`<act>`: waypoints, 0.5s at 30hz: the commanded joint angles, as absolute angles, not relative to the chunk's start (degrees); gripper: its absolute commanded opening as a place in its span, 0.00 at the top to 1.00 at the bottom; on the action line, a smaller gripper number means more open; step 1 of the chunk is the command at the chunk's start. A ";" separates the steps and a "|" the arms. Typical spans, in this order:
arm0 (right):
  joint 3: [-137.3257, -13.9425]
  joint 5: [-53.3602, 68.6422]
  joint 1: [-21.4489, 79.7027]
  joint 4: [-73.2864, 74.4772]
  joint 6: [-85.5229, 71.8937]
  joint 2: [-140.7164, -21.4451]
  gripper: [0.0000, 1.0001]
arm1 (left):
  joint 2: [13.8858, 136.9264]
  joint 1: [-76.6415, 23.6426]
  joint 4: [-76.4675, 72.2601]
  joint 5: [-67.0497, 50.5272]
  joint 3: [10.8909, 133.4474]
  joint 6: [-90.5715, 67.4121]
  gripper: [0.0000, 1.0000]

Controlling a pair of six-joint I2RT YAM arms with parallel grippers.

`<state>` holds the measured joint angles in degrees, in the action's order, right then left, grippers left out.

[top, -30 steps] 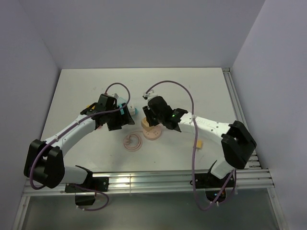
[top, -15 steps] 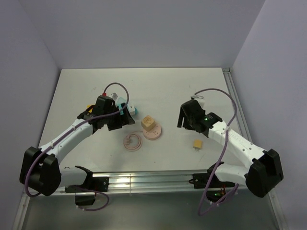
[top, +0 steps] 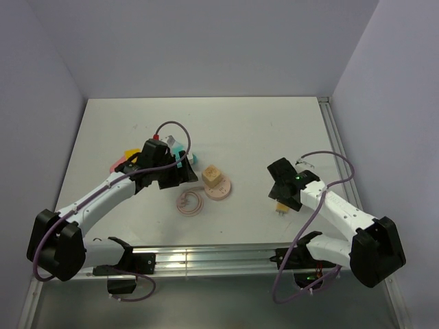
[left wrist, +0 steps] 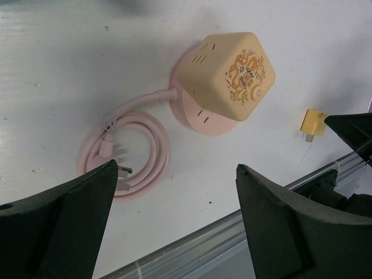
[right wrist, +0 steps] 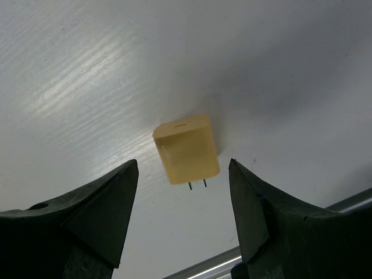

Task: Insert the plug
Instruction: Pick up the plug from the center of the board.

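The plug (right wrist: 186, 149) is a small yellow block with two thin prongs, lying flat on the white table at the right (top: 280, 205). My right gripper (right wrist: 183, 163) is open just above it, one finger on each side, neither touching; from above the right gripper (top: 282, 197) hides only part of the plug. The socket is a yellow cube (top: 213, 176) on a round pink base (left wrist: 185, 113), with a coiled pink cord (left wrist: 131, 156) beside it. My left gripper (left wrist: 176, 167) hangs open and holds nothing, left of the cube (left wrist: 235, 75). The plug (left wrist: 314, 122) also shows in the left wrist view.
Teal and white items (top: 180, 147) and pink and yellow ones (top: 123, 159) lie behind the left arm. An aluminium rail (top: 206, 257) runs along the table's near edge, close to the plug. Grey walls close in the back and sides.
My right arm has swung away from the socket cube to the right and dropped over the yellow plug, its jaws going from shut to open. The left arm shifted only slightly.
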<state>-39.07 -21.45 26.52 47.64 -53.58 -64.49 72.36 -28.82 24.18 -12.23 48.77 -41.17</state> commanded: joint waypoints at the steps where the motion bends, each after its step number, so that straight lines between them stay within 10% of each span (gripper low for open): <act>1: -37.97 -23.65 24.53 48.34 -56.78 -64.69 0.29 | 70.22 -29.09 22.23 -12.39 48.60 -41.13 0.11; 15: -35.25 -20.83 22.68 39.82 -55.29 -71.28 0.32 | 70.22 -29.09 22.32 -12.13 47.90 -41.13 0.12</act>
<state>-35.20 -20.16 23.18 42.96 -55.57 -71.00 71.90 -28.86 24.21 -12.16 47.97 -41.17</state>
